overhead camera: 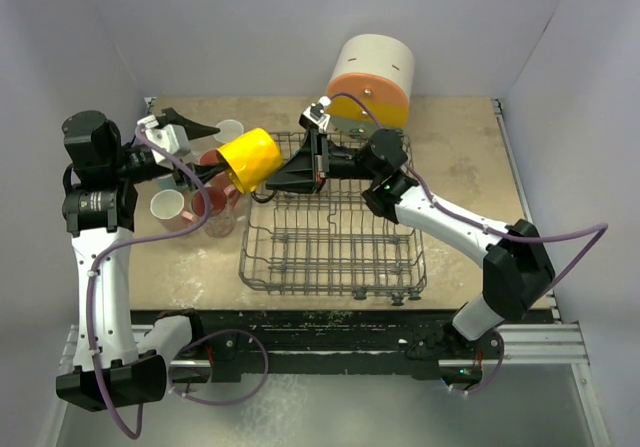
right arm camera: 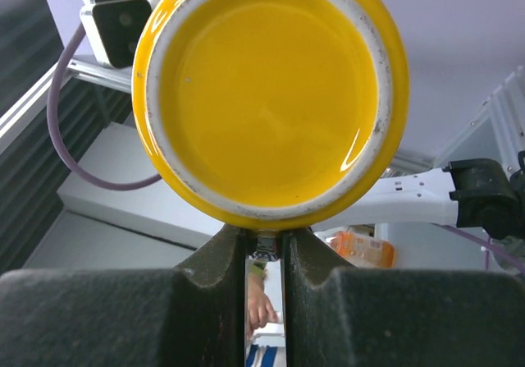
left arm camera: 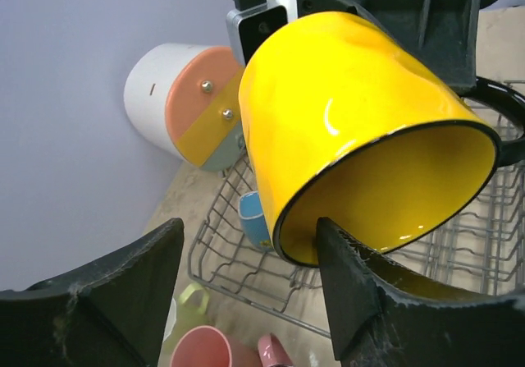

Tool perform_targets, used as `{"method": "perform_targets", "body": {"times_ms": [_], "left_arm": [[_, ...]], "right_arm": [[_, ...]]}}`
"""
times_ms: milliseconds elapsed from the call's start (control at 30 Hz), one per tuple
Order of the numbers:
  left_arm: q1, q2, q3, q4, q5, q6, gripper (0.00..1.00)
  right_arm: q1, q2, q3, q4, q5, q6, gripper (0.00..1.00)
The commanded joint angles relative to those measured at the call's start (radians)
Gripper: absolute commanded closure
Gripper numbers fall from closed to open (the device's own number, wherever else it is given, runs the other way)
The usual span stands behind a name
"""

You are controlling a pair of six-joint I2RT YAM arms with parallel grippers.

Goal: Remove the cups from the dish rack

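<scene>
A yellow cup (overhead camera: 250, 159) hangs tilted in the air over the left end of the dish rack (overhead camera: 330, 257). My right gripper (overhead camera: 270, 179) is shut on the handle under it, and in the right wrist view the cup's base (right arm camera: 271, 96) sits just above the near-closed fingers (right arm camera: 265, 240). My left gripper (left arm camera: 250, 227) is open at the cup's mouth (left arm camera: 385, 194). Its right finger (left arm camera: 349, 293) reaches inside the rim, while the left finger (left arm camera: 123, 293) stands well clear of the wall. A blue cup (left arm camera: 254, 219) lies in the rack (left arm camera: 246, 264).
Several cups stand on the table left of the rack, among them a pink one (left arm camera: 201, 346), a lime one (left arm camera: 193, 297) and a red one (overhead camera: 210, 202). A big cream and orange cylinder (overhead camera: 372, 77) lies behind the rack.
</scene>
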Motion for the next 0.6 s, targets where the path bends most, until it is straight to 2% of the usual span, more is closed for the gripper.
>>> {"method": "perform_targets", "body": {"times_ms": [0,200,367,467,500,533,567], "left_arm": [[-0.003,0.010,0.043,0.085,0.070,-0.110,0.35],[-0.003,0.009,0.041,0.063,0.083,-0.103,0.59],[-0.003,0.012,0.033,-0.036,0.075,-0.013,0.81],[-0.003,0.016,0.028,-0.111,0.053,0.049,0.98],[-0.003,0.019,0.027,-0.138,0.031,0.068,1.00],[-0.003,0.025,0.026,-0.163,-0.010,0.080,1.00],[-0.003,0.033,0.027,-0.199,-0.031,0.107,1.00]], "right_arm": [[0.028,-0.004,0.054,0.169,0.014,0.052,1.00],[0.070,0.024,0.072,0.173,0.041,0.053,1.00],[0.087,0.043,0.068,0.161,0.061,0.045,1.00],[0.088,0.045,0.071,0.078,0.035,0.004,0.82],[0.086,0.039,0.072,0.030,0.025,-0.041,0.75],[0.076,0.032,0.074,-0.051,0.026,-0.093,0.62],[0.063,0.021,0.082,-0.159,0.034,-0.170,0.56]]}}
